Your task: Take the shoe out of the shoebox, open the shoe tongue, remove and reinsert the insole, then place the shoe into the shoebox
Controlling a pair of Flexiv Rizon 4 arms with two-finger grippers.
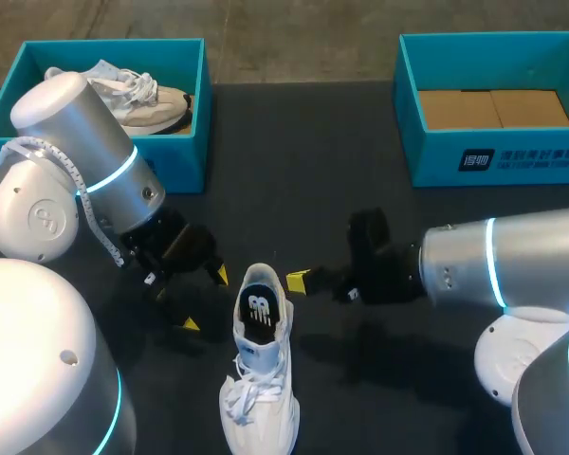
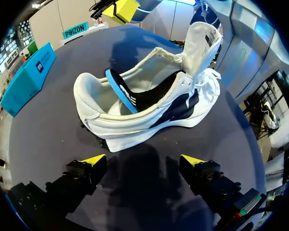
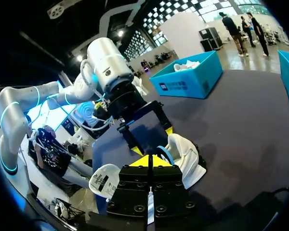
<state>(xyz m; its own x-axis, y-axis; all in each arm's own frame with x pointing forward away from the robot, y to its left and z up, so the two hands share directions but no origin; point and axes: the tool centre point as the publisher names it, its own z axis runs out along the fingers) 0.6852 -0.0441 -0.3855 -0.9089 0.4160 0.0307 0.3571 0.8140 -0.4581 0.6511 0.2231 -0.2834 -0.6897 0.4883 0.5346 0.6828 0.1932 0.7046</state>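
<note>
Left tool gapes wide and empty; right tool is pinched narrow, with nothing visibly held. On the dark bench, an open teal cardboard shoebox at eleven o'clock holds a beige sneaker. Another teal box at one o'clock holds brown card. The white lace-up shoe lies at six o'clock, out of its box, with the tools at nine and three o'clock of its heel. Its white tongue is pulled open. The black, blue-edged insole stands half-lifted at the heel, so I judge that seating it and boxing the shoe remain.
</note>
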